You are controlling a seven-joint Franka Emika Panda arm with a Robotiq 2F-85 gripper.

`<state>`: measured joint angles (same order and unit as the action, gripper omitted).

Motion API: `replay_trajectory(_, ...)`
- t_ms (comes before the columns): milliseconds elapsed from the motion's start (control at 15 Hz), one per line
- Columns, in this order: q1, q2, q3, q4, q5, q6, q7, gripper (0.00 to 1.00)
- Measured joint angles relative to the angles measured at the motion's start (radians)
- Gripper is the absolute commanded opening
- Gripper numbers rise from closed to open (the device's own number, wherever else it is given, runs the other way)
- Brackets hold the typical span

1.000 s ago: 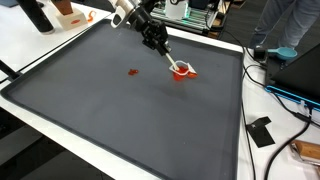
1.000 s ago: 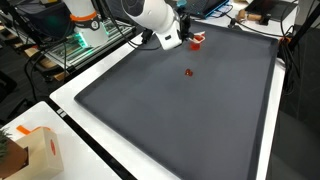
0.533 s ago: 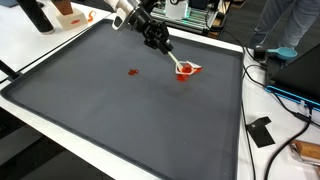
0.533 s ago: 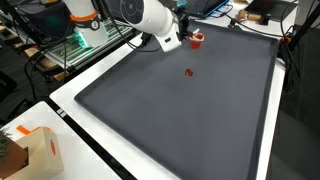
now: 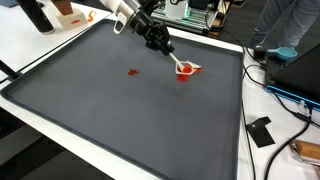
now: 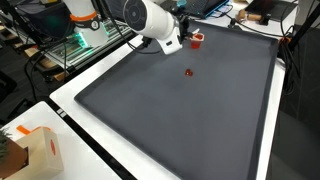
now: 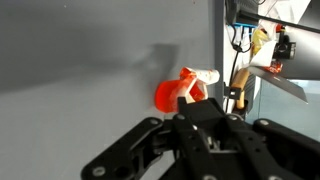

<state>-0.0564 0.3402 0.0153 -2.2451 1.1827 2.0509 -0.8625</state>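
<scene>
A small red cup point(image 5: 188, 71) stands on the dark grey mat point(image 5: 120, 110) near its far edge. In both exterior views a white utensil point(image 5: 176, 61) slants from the cup up into my gripper point(image 5: 165, 49). My gripper is shut on the utensil's upper end, just above and beside the cup. The wrist view shows the red cup point(image 7: 168, 96) and the white utensil point(image 7: 203, 77) right in front of my gripper point(image 7: 196, 108), whose fingers are drawn together. A small red piece point(image 5: 131, 72) lies alone on the mat, well away from the cup point(image 6: 197, 40), and shows as a red piece point(image 6: 188, 72) from the opposite side too.
The mat has a raised rim point(image 5: 60, 130) on a white table. Cables and a black block point(image 5: 262, 131) lie beside it, and a person point(image 5: 290, 30) stands at the far corner. A cardboard box point(image 6: 30, 150) sits near one corner, with shelving point(image 6: 70, 45) behind the arm.
The gripper, utensil and red cup have hardly moved. The small red piece has not moved.
</scene>
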Motion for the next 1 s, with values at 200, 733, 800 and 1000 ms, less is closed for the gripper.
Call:
replay_trajectory(200, -0.002, 0.02, -0.001, 0.015, 0.002, -0.027, 0.0, 0.06)
replay_trajectory(733, -0.023, 0.06, -0.019, 0.042, 0.018, -0.118, 0.002, 0.06)
replay_trajectory(800, -0.024, 0.064, -0.021, 0.045, 0.02, -0.127, 0.003, 0.06)
replay_trajectory(1000, -0.028, 0.076, -0.025, 0.05, 0.025, -0.153, 0.005, 0.06)
